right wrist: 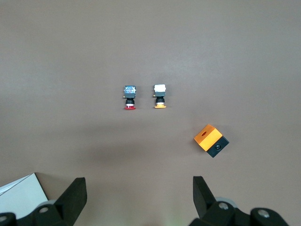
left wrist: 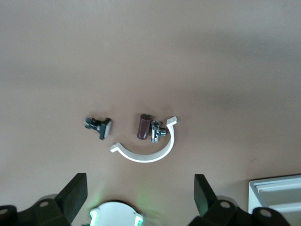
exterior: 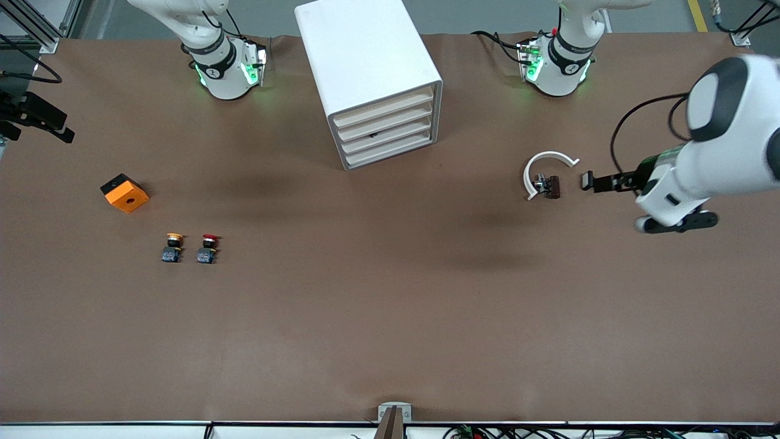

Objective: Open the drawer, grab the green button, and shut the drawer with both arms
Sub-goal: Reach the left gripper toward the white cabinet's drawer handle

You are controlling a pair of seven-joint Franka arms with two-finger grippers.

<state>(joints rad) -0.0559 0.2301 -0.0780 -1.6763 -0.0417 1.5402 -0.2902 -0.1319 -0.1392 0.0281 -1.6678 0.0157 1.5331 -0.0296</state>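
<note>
Front view: all four drawers of cabinet shut; green button unseen.
Left gripper: spread wide, empty.
Right gripper: spread wide, empty.
Progress: nothing done yet.

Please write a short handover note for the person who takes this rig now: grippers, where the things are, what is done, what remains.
Left gripper: open, empty, over the white clip and small parts at its end of the table.
Right gripper: open, empty, over the yellow button, red button and orange box.
Cabinet: between the bases; all four drawers shut.
Green button: not visible.
Done: nothing.
Left: open drawer, take button, close drawer.
</note>
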